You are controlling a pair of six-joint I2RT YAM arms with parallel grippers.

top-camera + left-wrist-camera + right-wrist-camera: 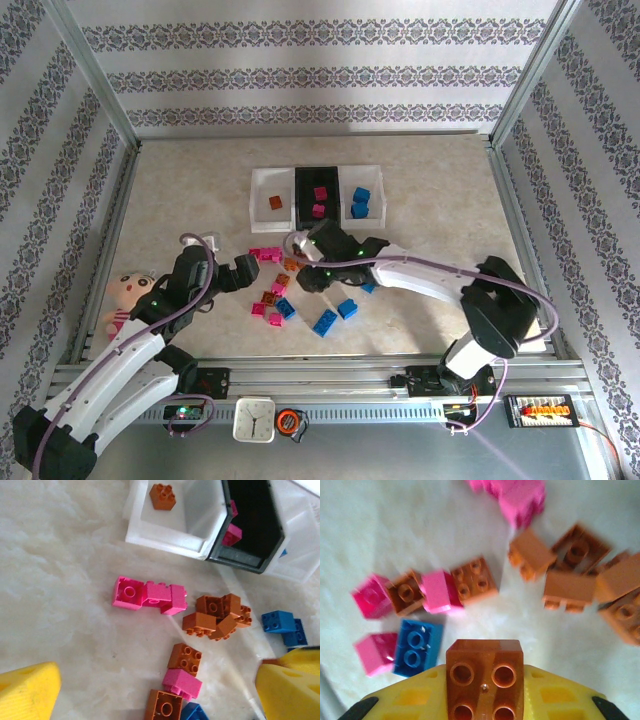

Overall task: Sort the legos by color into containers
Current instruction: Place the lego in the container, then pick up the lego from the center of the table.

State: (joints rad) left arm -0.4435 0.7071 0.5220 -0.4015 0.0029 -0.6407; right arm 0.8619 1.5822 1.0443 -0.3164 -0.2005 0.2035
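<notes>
- Right claw [485, 700] is clamped on an orange-brown brick [484, 662]: likely light, rigid and slick, best pinched across its flat sides.
- Left claw [243, 270] hangs spread apart.

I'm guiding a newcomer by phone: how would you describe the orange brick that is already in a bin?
At the table's far middle stands a row of three bins; take the left white bin. The orange brick lies alone in it, the one orange brick in any bin: the black bin holds pink bricks, the right bin blue ones.
</notes>
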